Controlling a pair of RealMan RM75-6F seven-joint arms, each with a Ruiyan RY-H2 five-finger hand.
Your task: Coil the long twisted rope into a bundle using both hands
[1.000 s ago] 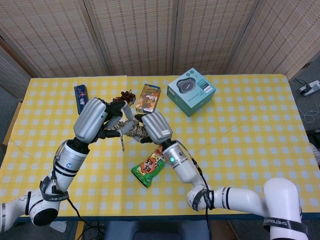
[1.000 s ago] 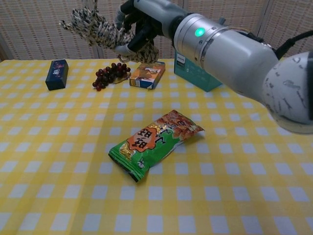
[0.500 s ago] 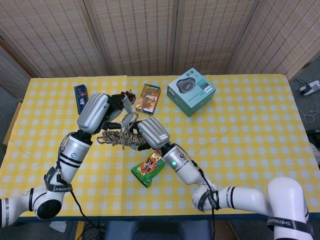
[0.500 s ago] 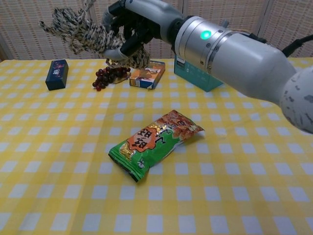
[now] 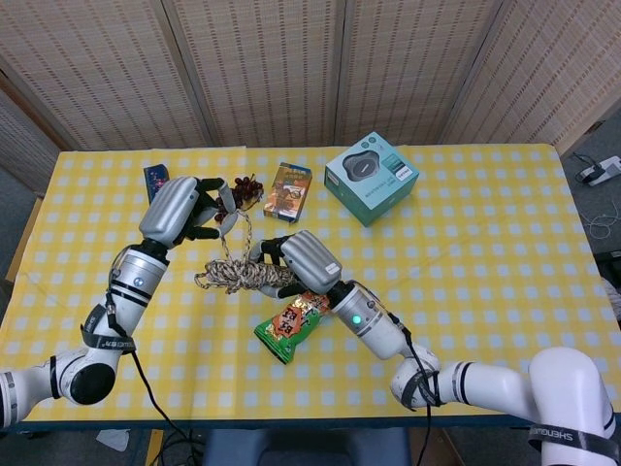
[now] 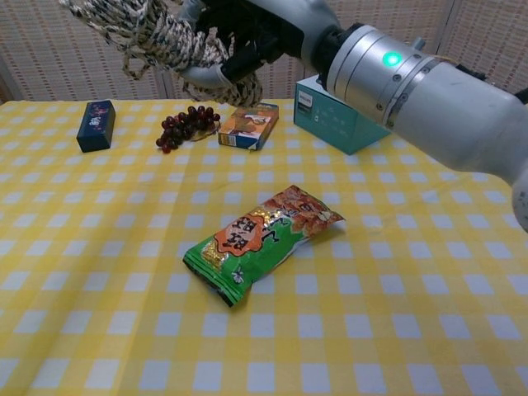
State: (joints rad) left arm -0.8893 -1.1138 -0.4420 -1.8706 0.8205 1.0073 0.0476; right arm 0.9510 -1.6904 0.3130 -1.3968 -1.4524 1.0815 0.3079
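The right hand (image 5: 291,257) holds the rope (image 5: 243,275) with its fingers curled around the bundle. The rope is up in the air, above the table (image 5: 485,252), just behind the snack bag (image 5: 291,328). A second ago both hands were close together on the rope. Now the left hand (image 5: 184,207) has moved away toward the grapes (image 5: 247,184). A thin strand of rope runs up from the bundle to it. The left hand seems to pinch that end, with its other fingers a bit spread, but it is hard to be sure.

The bundle has also come up a little and sits more flat, closer to the snack bag than before. In the chest view the rope (image 6: 157,37) looks thick and looped many times in the right hand (image 6: 239,37).

I think this means most of the rope is already coiled. Only the last loose end is left to wrap or tuck in. The right hand should keep a firm hold so the loops do not fall open.
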